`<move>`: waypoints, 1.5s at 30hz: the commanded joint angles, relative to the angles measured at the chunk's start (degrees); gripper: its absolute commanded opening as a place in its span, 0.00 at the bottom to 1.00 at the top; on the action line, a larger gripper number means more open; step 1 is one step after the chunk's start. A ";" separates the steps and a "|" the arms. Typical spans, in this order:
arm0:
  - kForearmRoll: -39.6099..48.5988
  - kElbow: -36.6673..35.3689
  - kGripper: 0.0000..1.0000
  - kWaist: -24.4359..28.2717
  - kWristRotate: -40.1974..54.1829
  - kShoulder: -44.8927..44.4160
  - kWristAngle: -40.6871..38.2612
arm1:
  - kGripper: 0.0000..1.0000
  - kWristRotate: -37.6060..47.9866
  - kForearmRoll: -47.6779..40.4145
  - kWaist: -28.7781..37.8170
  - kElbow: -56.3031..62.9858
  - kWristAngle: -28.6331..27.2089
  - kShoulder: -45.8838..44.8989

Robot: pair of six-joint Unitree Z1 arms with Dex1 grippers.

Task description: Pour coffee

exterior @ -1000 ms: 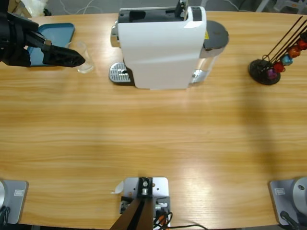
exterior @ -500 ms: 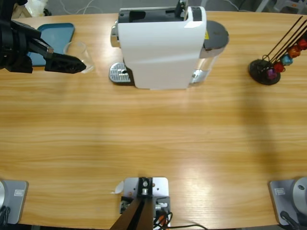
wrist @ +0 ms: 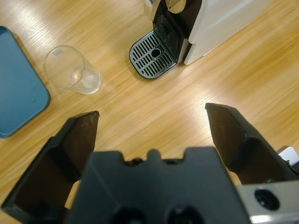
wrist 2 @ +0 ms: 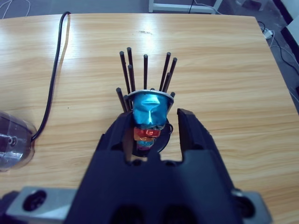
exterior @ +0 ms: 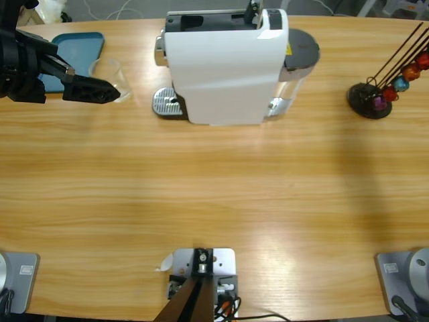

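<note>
A clear glass tumbler [exterior: 107, 70] stands left of the white coffee machine [exterior: 224, 67], beside its metal drip tray [exterior: 166, 102]. No coffee shows in the glass or anywhere else. My left gripper [exterior: 110, 90] hovers just in front of the glass, pointing toward the machine. In the left wrist view its jaws stand wide open around bare wood, with the tumbler [wrist: 70, 72] and drip tray [wrist: 153, 60] ahead. My right gripper [wrist 2: 153, 114] is outside the high view. It looks down the capsule rack [wrist 2: 145, 70], and a blue capsule [wrist 2: 148, 112] shows in the narrow gap between its jaws.
A blue tray [exterior: 80, 47] lies at the table's far left corner, behind the left arm. The capsule rack [exterior: 370, 99] with coloured capsules stands at the far right. A black cable [wrist 2: 56, 70] runs across the table beside the machine's clear water tank [wrist 2: 11, 140].
A second ago the left gripper overlapped the glass. It then shifted slightly toward the table's near side, still overlapping the glass, and has held still for the last half second.
</note>
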 commanded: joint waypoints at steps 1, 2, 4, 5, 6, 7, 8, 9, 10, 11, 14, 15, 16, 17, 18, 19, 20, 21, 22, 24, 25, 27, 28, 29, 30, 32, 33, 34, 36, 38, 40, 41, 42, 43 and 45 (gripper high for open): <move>-0.46 2.19 1.00 -0.94 -0.93 1.40 0.38 | 0.38 -0.58 -1.78 -0.96 1.81 -0.46 1.50; -0.46 2.19 1.00 -0.94 -0.93 1.40 0.38 | 0.38 -0.54 -1.91 -0.96 1.88 -0.46 1.55; -0.46 2.17 1.00 -0.94 -0.93 1.40 0.38 | 0.36 -0.47 -1.92 -0.96 1.95 -0.46 1.60; -0.46 2.19 1.00 -0.94 -0.93 1.40 0.38 | 0.29 -0.47 -2.00 -0.96 1.98 -0.46 1.60; -0.46 2.19 1.00 -0.94 -0.93 1.40 0.38 | 0.26 -0.40 -2.01 -0.96 2.05 -0.53 1.60; -0.46 2.26 1.00 -0.94 -0.94 1.40 0.38 | 0.26 -0.31 -2.01 -0.96 2.12 -0.55 1.60; -0.46 2.28 1.00 -0.94 -1.01 1.38 0.38 | 0.26 -0.15 -2.01 -0.96 2.16 -0.55 1.60; -0.46 2.33 1.00 -0.94 -1.10 1.31 0.38 | 0.26 -0.07 -2.01 -0.96 2.21 -0.53 1.60; -0.46 2.42 1.00 -0.94 -1.19 1.31 0.38 | 0.26 -0.01 -2.01 -0.96 2.28 -0.39 1.62; -0.46 2.47 1.00 -0.94 -1.19 1.28 0.38 | 0.23 0.09 -2.01 -0.96 2.30 -0.18 1.69; -0.46 2.77 1.00 -0.94 -1.19 1.14 0.38 | 0.00 0.13 -2.01 -0.96 2.23 0.49 1.78; -0.46 2.84 1.00 -0.94 -1.19 1.14 0.38 | 0.00 0.15 -2.01 -0.96 2.14 0.70 1.80; -0.46 2.89 1.00 -0.94 -1.19 1.14 0.38 | 0.00 0.15 -2.01 -0.96 2.12 0.95 1.85; -0.46 2.91 1.00 -0.94 -1.26 1.14 0.38 | 0.00 0.13 -2.01 -0.96 2.12 1.18 1.87; -0.46 2.91 1.00 -0.94 -1.28 1.14 0.38 | 0.00 0.11 -2.01 -0.96 2.12 1.21 1.87; -0.46 2.89 1.00 -0.94 -1.28 1.14 0.38 | 0.00 0.13 -2.03 -0.96 2.12 1.21 1.87; -0.46 2.91 1.00 -0.94 -1.28 1.08 0.38 | 0.00 0.15 -2.08 -0.96 2.12 1.21 1.87; -0.46 2.98 1.00 -0.95 -1.28 1.01 0.38 | 0.00 0.13 -2.10 -0.96 2.12 1.21 1.87; -0.46 3.05 1.00 -0.94 -1.28 0.96 0.38 | 0.00 0.13 -2.10 -0.96 2.12 1.12 1.87; -0.46 3.19 1.00 -1.03 -1.36 0.84 0.38 | 0.00 0.15 -2.10 -0.96 2.09 1.11 1.87; -0.46 3.30 1.00 -1.03 -1.42 0.73 0.38 | 0.00 0.15 -2.10 -0.96 2.03 1.07 1.87; -0.46 3.58 1.00 -1.03 -1.45 0.52 0.38 | 0.00 0.15 -2.10 -0.96 2.03 0.95 1.76; -0.46 3.72 1.00 -1.03 -1.45 0.50 0.39 | 0.00 0.15 -2.10 -0.96 2.03 0.95 1.66; -0.46 3.81 1.00 -1.03 -1.45 0.43 0.39 | 0.00 0.15 -2.08 -0.96 2.03 0.91 1.52; -0.46 3.86 1.00 -1.03 -1.45 0.52 0.38 | 0.00 0.15 -2.03 -0.96 1.98 0.86 1.29; -0.46 3.86 1.00 -1.03 -1.42 0.52 0.43 | 0.00 0.00 -1.92 -0.96 1.59 0.47 0.62; -0.46 3.82 1.00 -1.03 -1.45 0.52 0.41 | 0.00 -0.03 -1.91 -0.96 1.28 0.10 0.00; -0.46 3.86 1.00 -1.03 -1.43 0.57 0.43 | 0.00 -0.03 -1.77 -0.96 0.73 -0.02 -0.33; -0.46 4.00 1.00 -1.03 -1.45 0.61 0.39 | 0.00 -0.03 -1.12 -0.96 -0.60 -0.28 -0.42; -0.46 4.11 1.00 -1.03 -1.40 0.61 0.38 | 0.00 -0.03 -0.69 -0.96 -1.52 -0.46 -0.44; -0.46 4.33 1.00 -1.03 -1.42 0.45 0.38 | 0.00 -0.03 -0.11 -0.96 -2.27 -0.46 -0.61; -0.46 4.49 1.00 -1.03 -1.40 0.34 0.39 | 0.00 -0.03 0.13 -0.96 -2.55 -0.46 -0.79; -0.46 4.65 1.00 -1.03 -1.40 0.24 0.41 | 0.00 -0.03 0.38 -0.96 -2.89 -0.46 -1.03; -0.46 4.81 1.00 -1.03 -1.43 0.17 0.38 | 0.00 -0.03 0.82 -0.96 -3.22 -0.46 -1.38; -0.46 5.14 1.00 -1.03 -1.45 0.19 0.38 | 0.00 0.04 2.00 -0.96 -4.15 -0.55 -2.35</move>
